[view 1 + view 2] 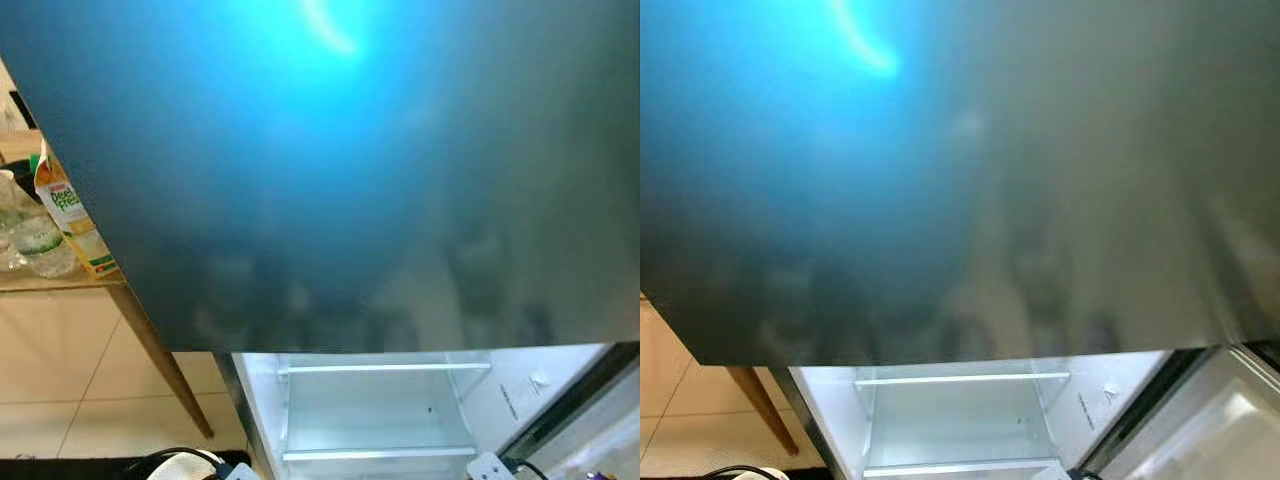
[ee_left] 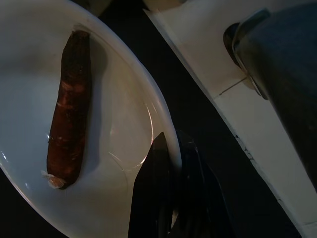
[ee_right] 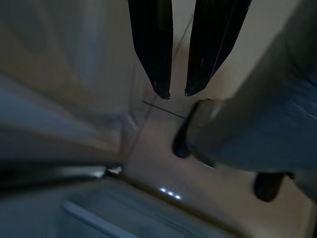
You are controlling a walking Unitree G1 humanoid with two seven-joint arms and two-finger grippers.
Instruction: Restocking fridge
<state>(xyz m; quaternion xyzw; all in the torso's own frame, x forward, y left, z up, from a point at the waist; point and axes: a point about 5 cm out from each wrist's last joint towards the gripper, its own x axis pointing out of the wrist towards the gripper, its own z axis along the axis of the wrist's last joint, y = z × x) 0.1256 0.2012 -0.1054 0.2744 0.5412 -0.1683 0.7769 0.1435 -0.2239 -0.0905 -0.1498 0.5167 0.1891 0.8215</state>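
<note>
A dark reddish sausage (image 2: 69, 111) lies lengthwise on a white plate (image 2: 129, 124); fridge (image 1: 380, 410) compartment stands open.

You face the closed upper fridge door (image 1: 330, 170); below it, bare lower shelves (image 1: 385, 410) give you room.

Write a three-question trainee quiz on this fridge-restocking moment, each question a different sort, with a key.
1. True or false: the left gripper pinches the rim of the white round plate.
2. What lies on the plate? A) a dark reddish sausage B) an egg C) a sandwich
3. Fill in: the yellow-green juice carton stands on the wooden ____.

Key: 1 true. 2 A, the sausage. 3 table.
</note>
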